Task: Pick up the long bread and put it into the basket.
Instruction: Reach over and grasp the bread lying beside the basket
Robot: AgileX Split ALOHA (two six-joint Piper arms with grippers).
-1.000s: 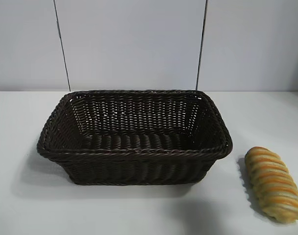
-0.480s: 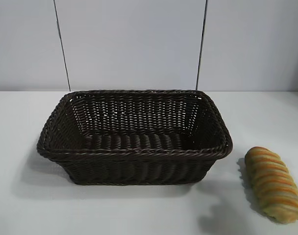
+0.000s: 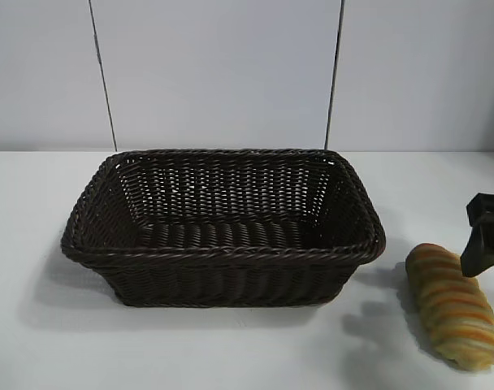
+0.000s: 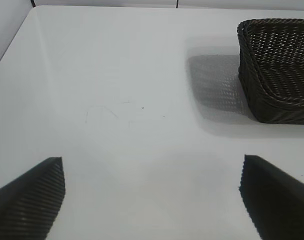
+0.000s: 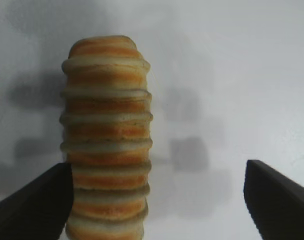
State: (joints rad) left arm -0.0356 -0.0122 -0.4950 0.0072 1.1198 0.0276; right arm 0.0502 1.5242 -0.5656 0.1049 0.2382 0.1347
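Note:
The long bread [image 3: 454,305], golden-yellow with orange-brown ridged stripes, lies on the white table right of the basket [image 3: 223,253], a large dark brown wicker basket that is empty. My right gripper [image 3: 484,236] shows at the right edge, just above the bread's far end. In the right wrist view the right gripper [image 5: 157,200] is open; the bread [image 5: 107,140] lies lengthwise between its fingers, close against one finger [image 5: 39,205]. My left gripper [image 4: 152,195] is open over bare table, with the basket's corner [image 4: 277,75] farther off.
The white table [image 3: 36,341] runs to a pale back wall with two dark vertical seams [image 3: 102,77]. The bread lies near the table's front right corner.
My right gripper has come into the exterior view at the right edge, above the bread's far end. Its shadow has spread over the table beside the bread. Bread and basket have not moved.

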